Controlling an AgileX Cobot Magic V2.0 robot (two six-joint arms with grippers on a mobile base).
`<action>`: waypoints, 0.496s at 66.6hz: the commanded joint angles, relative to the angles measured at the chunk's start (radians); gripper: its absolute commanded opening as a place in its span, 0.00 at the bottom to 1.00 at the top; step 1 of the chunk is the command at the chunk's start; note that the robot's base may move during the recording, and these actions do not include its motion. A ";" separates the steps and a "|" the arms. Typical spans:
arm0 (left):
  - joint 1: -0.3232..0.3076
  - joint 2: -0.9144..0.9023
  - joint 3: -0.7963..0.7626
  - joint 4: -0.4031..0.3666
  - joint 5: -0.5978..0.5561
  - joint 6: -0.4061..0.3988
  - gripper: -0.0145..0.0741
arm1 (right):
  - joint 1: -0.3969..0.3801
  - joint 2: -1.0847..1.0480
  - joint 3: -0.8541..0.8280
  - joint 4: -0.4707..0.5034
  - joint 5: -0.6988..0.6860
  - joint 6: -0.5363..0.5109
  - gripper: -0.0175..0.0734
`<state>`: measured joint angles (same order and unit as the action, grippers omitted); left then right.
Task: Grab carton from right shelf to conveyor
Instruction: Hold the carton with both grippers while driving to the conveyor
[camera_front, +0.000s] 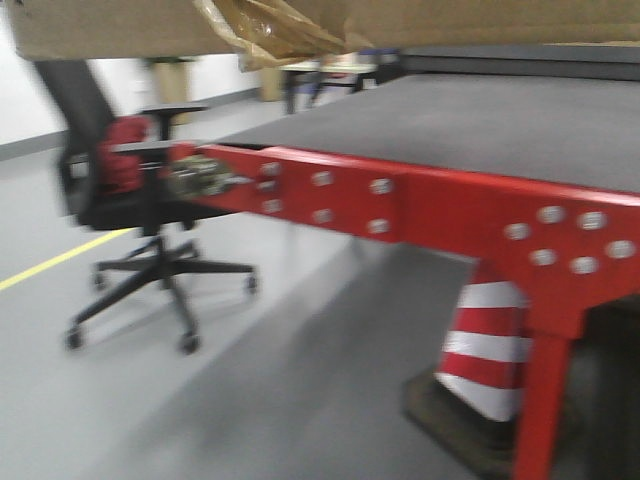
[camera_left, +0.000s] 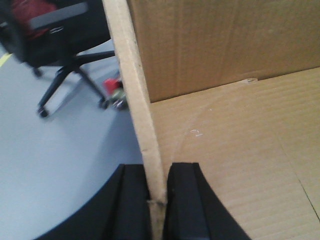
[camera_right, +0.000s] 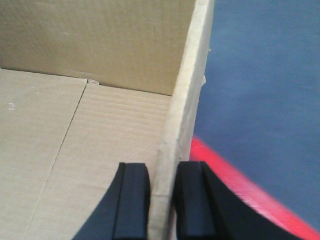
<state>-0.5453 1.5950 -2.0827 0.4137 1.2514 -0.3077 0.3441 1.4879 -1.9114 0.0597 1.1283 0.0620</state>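
Note:
The carton is an open brown cardboard box. Its underside fills the top of the front view (camera_front: 110, 25), held in the air above the conveyor's near corner. My left gripper (camera_left: 158, 200) is shut on the carton's left wall (camera_left: 135, 95), one black finger outside and one inside. My right gripper (camera_right: 162, 200) is shut on the carton's right wall (camera_right: 187, 95) in the same way. The conveyor has a dark grey belt (camera_front: 480, 120) and a red frame (camera_front: 430, 205); its belt (camera_right: 265, 75) and red edge (camera_right: 235, 175) lie below the right wall.
A black office chair (camera_front: 150, 230) stands on the grey floor at left, also in the left wrist view (camera_left: 55, 35). A red-and-white cone (camera_front: 488, 345) stands under the conveyor beside its red leg (camera_front: 545, 400). A yellow floor line (camera_front: 50, 262) runs at far left.

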 joint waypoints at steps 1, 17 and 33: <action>-0.016 -0.008 -0.003 -0.022 -0.030 0.009 0.15 | 0.006 -0.006 -0.001 0.014 -0.067 0.014 0.12; -0.016 -0.008 -0.003 -0.022 -0.030 0.009 0.15 | 0.006 -0.006 -0.001 0.014 -0.067 0.014 0.12; -0.016 -0.006 -0.003 -0.022 -0.030 0.009 0.15 | 0.006 -0.006 -0.001 0.014 -0.067 0.014 0.12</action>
<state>-0.5468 1.5969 -2.0827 0.4144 1.2514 -0.3077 0.3441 1.4893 -1.9114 0.0597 1.1283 0.0620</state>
